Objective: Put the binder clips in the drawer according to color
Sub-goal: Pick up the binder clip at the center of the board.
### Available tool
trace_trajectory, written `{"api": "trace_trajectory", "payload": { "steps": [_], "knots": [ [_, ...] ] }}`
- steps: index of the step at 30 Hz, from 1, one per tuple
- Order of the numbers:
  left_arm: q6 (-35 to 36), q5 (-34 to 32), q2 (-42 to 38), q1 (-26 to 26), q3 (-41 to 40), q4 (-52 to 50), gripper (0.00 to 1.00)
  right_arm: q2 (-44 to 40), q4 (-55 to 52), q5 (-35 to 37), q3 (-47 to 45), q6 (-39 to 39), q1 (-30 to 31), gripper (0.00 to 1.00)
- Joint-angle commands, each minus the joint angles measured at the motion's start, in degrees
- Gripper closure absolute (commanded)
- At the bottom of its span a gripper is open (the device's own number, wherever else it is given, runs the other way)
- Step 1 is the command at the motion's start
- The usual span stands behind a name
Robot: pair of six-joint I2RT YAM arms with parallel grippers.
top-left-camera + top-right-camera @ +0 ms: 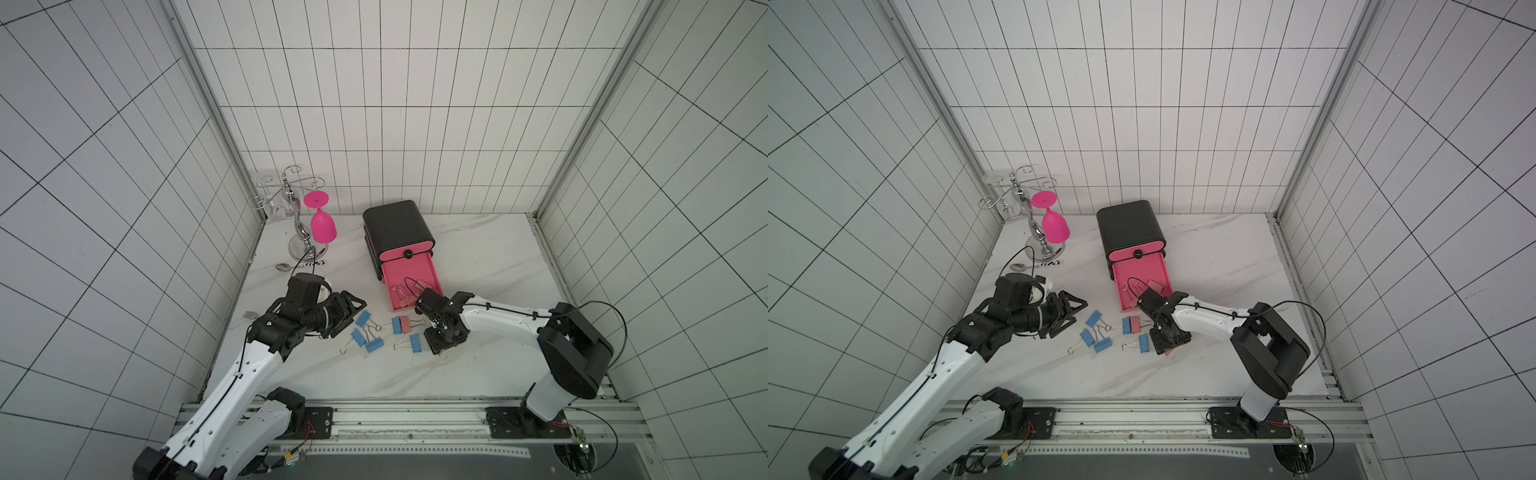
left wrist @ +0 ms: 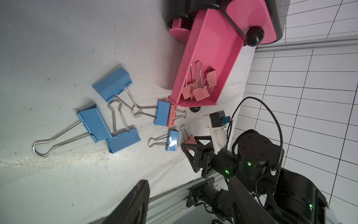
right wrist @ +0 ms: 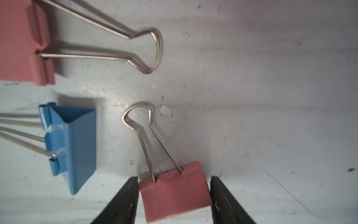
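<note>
The right hand (image 3: pixel 174 177) is released. Its fingers (image 3: pixel 124 201) stand astride a salmon-pink binder clip (image 3: pixel 174 195) lying on the table (image 3: pixel 271 97), one just beside each end; a blue clip (image 3: pixel 77 147) lies near, a second pink clip (image 3: pixel 25 42) beyond it. The left hand (image 1: pixel 351 318) is released and empty, beside more blue clips (image 1: pixel 363 318); farther back the drawer (image 1: pixel 405 266) stands pulled out of the black chest (image 1: pixel 397 228) — several pink clips (image 1: pixel 401 291) lie inside.
</note>
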Motion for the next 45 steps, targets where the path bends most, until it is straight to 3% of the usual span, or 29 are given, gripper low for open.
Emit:
{"api": "trace_trajectory", "payload": {
  "steps": [1,14,21,34,45],
  "knots": [
    [1.1,0.0,0.5,0.1,1.3,1.8,0.32,-2.4,-0.8,-1.8,-2.1,0.6,0.4,0.41],
    [0.8,0.3,1.2,0.1,1.1,2.8,0.32,-1.9,-1.5,-1.2,-2.1,1.5,2.2,0.32],
    [0.1,-0.1,0.2,0.1,0.3,3.1,0.32,-2.9,-1.9,-0.7,-3.3,1.9,3.3,0.32],
    [-0.3,-0.5,0.9,0.1,0.7,3.9,0.32,-5.8,-4.1,0.4,-3.4,3.1,3.9,0.5],
    [0.4,-0.6,3.9,0.2,4.6,4.7,0.32,-21.0,-9.5,2.6,-4.2,9.2,3.3,0.56]
  ]
}}
